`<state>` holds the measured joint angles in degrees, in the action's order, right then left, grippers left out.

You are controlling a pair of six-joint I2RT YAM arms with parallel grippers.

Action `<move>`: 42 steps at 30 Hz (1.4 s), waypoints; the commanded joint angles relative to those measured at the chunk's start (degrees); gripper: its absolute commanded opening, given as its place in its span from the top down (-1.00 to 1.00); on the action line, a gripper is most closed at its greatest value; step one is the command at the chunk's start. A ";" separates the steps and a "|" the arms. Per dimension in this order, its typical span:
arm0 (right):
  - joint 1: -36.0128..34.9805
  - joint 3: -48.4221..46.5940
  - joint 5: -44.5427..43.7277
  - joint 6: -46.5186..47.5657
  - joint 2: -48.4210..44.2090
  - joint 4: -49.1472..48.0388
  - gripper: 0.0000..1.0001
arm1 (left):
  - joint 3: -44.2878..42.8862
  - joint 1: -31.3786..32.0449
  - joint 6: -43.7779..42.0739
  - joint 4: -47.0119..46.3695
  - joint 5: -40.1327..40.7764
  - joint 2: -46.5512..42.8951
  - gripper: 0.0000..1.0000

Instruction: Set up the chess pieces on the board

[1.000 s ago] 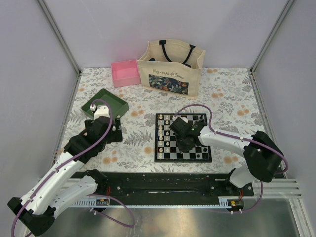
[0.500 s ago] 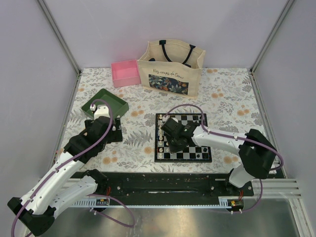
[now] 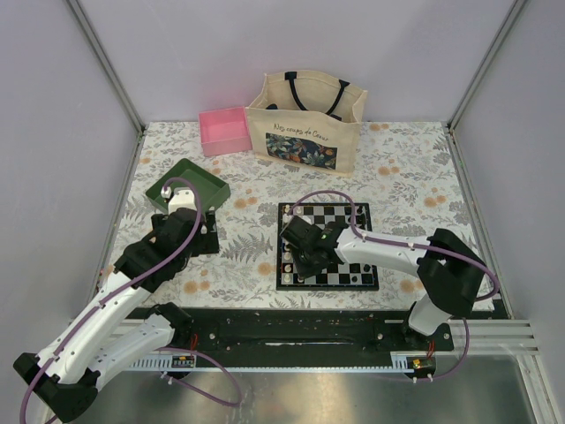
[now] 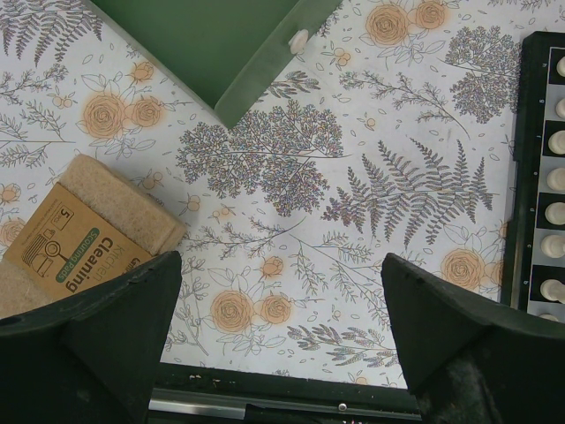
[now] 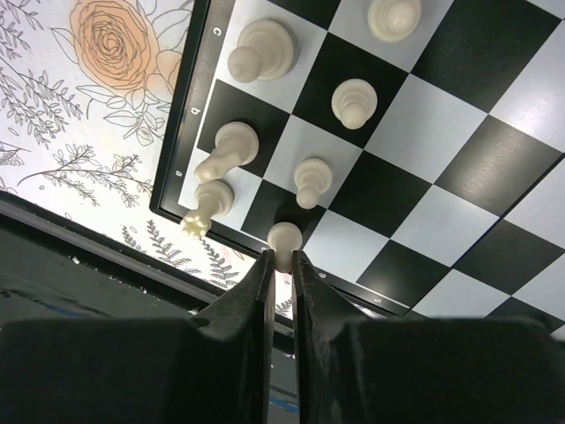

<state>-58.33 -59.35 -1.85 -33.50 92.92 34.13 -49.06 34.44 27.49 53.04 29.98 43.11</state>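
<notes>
The black-and-white board [image 3: 349, 215] lies right of centre with cream pieces along its left columns. My right gripper [image 3: 301, 259] hangs over the board's near-left corner. In the right wrist view it [image 5: 282, 258] is shut on a cream pawn [image 5: 284, 238], held just above the board's edge. Several cream pieces [image 5: 311, 181] stand beside it, and a cream rook [image 5: 208, 204] leans at the corner. My left gripper [image 3: 201, 237] is open and empty over the floral cloth; its fingers [image 4: 106, 318] frame bare cloth. The board's left edge [image 4: 528, 168] shows with cream pieces. A few black pieces stand on the board's right part.
A green tray [image 3: 187, 184] has a white knob on its outer side. A pink box [image 3: 224, 130] and a cream tote bag [image 3: 305, 121] stand at the back. A brown cleaning-pad pack [image 4: 79, 238] lies by the left gripper. A black rail [image 3: 291, 327] runs along the near edge.
My right gripper has moved left and nearer, from the board's middle to its near-left corner. The left arm has not moved.
</notes>
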 commanded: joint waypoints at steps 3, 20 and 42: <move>-0.65 -2.79 0.62 -0.78 0.94 -1.87 0.64 | -1.22 -0.25 0.29 -1.44 0.35 -0.75 -0.98; -0.91 -3.14 0.44 -0.26 -0.28 -1.00 0.27 | -1.22 -0.25 0.38 -1.44 0.52 -1.01 -0.98; 29.02 9.78 -19.34 7.39 -29.99 2.00 -0.98 | -1.48 -0.16 0.03 -1.97 0.35 0.22 -0.98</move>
<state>-38.35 -51.31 -17.82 -29.10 66.24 36.38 -49.06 34.44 27.46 53.04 29.98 44.31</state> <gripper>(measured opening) 0.963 0.988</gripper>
